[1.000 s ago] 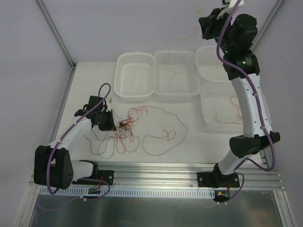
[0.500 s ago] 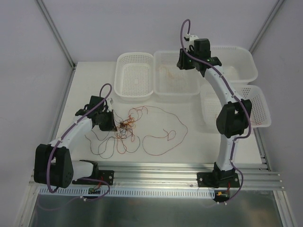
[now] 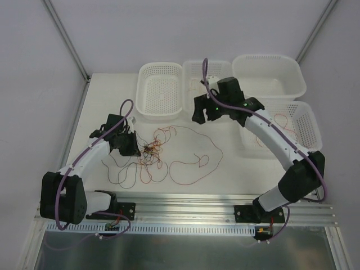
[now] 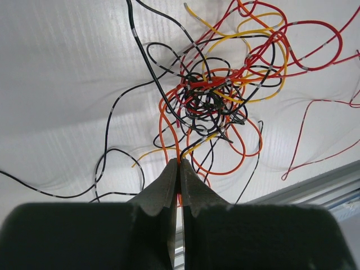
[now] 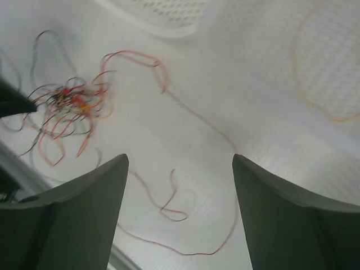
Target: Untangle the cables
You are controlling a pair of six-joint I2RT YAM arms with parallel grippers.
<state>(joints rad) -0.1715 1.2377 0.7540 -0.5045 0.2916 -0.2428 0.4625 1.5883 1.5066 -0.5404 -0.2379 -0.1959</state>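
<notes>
cables (image 3: 151, 151): knotted clump with loose loops, on the left half of the tabletop (image 3: 107, 95), nearer the front edge.
left gripper (image 4: 180, 164): pinched together on a strand at the clump's edge.
right gripper (image 5: 179, 163): fingers wide apart, empty, above the tabletop's middle.

cables (image 3: 151, 149): on table (image 3: 236, 169), left of centre | baskets (image 3: 161, 93): behind them | left tool (image 4: 180, 164): at their left edge

The left arm (image 3: 90, 154) and right arm (image 3: 270, 133) share white links, black joints and black bases, a purple cable (image 3: 125, 100) looping along each, small green lights (image 3: 214, 103) at the right wrist, and dark, wedge-shaped claw fingers (image 4: 160, 191).
</notes>
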